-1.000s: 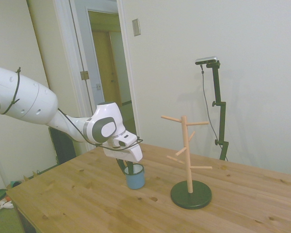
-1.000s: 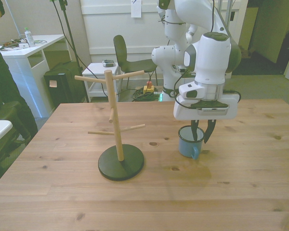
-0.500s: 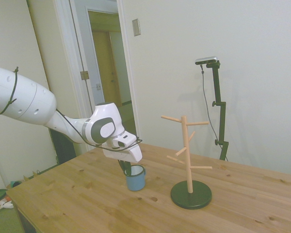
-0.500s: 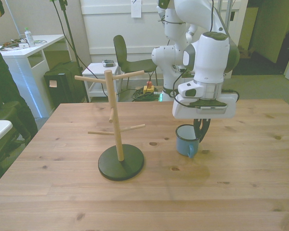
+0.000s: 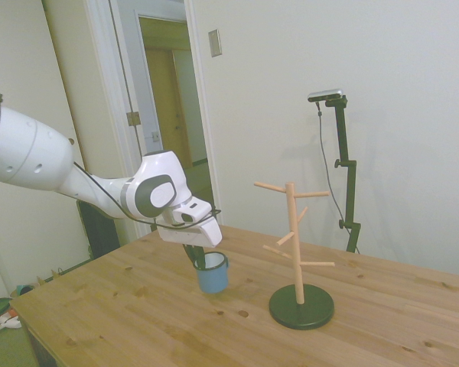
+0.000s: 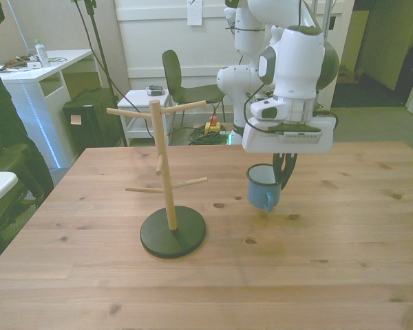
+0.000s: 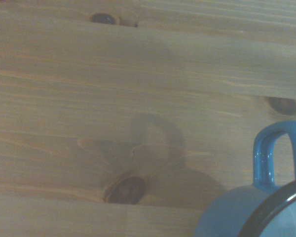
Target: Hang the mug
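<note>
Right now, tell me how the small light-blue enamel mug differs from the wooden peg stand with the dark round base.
The mug is short, blue and held off the table by the gripper; the peg stand is tall, pale wood and rests on the table. The mug is hollow; the stand is a thin branching post. Both are upright.

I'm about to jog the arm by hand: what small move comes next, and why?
Probably keep raising. The gripper is shut on the mug, just clear of the table, but the mug hangs below the upper pegs of the peg stand.
</note>
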Controlling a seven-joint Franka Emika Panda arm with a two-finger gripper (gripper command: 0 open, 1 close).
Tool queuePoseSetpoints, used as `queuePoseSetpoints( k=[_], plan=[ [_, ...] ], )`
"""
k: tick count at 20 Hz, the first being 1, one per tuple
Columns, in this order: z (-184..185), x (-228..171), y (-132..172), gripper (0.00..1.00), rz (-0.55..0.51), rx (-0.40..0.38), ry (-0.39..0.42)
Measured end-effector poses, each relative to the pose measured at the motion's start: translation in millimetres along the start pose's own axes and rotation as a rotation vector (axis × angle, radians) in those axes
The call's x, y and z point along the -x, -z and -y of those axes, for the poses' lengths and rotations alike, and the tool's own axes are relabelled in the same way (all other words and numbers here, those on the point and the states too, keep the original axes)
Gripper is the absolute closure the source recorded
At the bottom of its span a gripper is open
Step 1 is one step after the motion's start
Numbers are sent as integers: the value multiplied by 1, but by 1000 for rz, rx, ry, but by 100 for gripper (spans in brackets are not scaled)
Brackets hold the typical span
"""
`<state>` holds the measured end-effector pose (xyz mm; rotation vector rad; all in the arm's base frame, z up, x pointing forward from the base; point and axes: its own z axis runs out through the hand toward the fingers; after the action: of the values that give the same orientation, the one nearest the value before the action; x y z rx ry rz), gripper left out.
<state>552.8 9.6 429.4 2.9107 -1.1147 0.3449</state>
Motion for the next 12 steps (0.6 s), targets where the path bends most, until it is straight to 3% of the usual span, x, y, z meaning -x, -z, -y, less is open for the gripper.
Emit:
queuePoseSetpoints(
  k=[12],
  plan=[
    [-62,-25,102,100,-43,-44,64]
  ],
)
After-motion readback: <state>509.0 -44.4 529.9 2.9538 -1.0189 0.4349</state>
